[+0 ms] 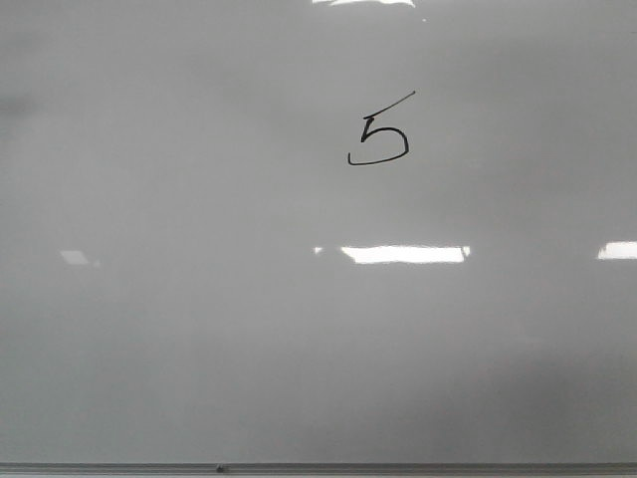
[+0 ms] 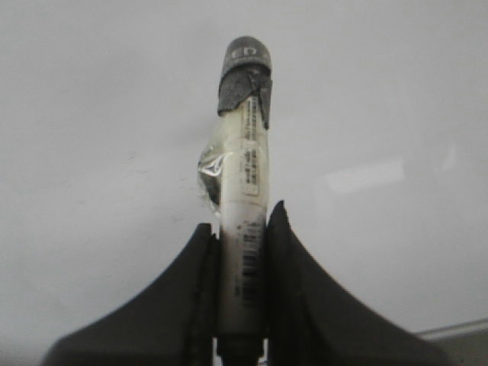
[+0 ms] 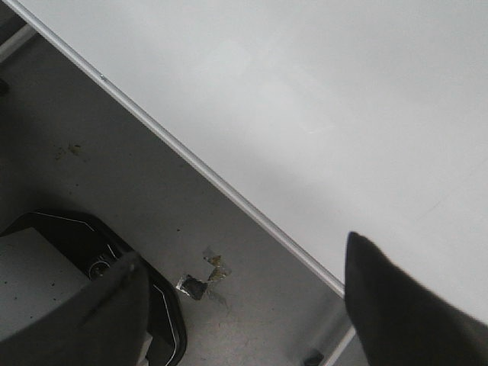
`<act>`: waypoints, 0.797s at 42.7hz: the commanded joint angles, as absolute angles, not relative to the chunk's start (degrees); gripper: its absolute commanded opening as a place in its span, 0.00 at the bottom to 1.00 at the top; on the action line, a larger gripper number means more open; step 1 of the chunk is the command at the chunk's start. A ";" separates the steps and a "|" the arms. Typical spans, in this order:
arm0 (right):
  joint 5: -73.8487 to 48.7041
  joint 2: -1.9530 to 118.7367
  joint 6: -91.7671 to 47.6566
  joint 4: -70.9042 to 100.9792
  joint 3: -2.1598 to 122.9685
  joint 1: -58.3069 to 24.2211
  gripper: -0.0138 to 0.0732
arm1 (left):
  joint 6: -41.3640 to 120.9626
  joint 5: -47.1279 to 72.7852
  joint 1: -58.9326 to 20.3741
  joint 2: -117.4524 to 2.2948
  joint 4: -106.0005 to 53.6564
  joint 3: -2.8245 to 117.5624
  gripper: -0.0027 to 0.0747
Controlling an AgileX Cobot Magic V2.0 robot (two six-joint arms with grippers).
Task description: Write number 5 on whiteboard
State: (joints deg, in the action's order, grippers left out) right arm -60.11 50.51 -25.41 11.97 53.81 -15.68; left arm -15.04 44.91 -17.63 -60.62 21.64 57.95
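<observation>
1 number 5 (image 1: pixel 379 132), 1 whiteboard (image 1: pixel 199 329)

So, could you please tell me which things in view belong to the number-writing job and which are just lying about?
Part of the job:
- number 5, drawn
- whiteboard
- marker, held in the left gripper

Just lying about:
- black-rimmed object on the floor
- scrap of tape on the floor

Whiteboard (image 1: pixel 199 349) is smooth, glossy, pale grey-white w/ bright reflections; thin frame edge looks like matt grey metal. Number 5 (image 1: pixel 380 134) is thin black ink. Marker (image 2: pixel 244 198) has pale plastic barrel w/ paper label, crinkled clear tape. Left gripper (image 2: pixel 242 259) fingers look matt black.
</observation>
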 commanded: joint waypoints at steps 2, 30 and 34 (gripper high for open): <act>-56.44 50.03 -25.58 12.35 55.83 -15.39 0.80 | -20.66 29.38 -11.36 -56.04 22.75 51.20 0.01; -55.42 50.03 -25.58 12.41 55.62 -15.39 0.80 | -24.14 -28.26 -3.25 -69.35 21.55 31.61 0.01; -55.42 50.03 -25.58 12.41 55.62 -15.39 0.80 | -22.03 -32.21 -1.89 -72.23 18.71 31.61 0.01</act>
State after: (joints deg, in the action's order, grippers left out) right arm -58.43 50.51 -25.41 11.97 53.81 -15.68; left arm -23.74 -23.84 -2.92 -71.26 21.88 30.14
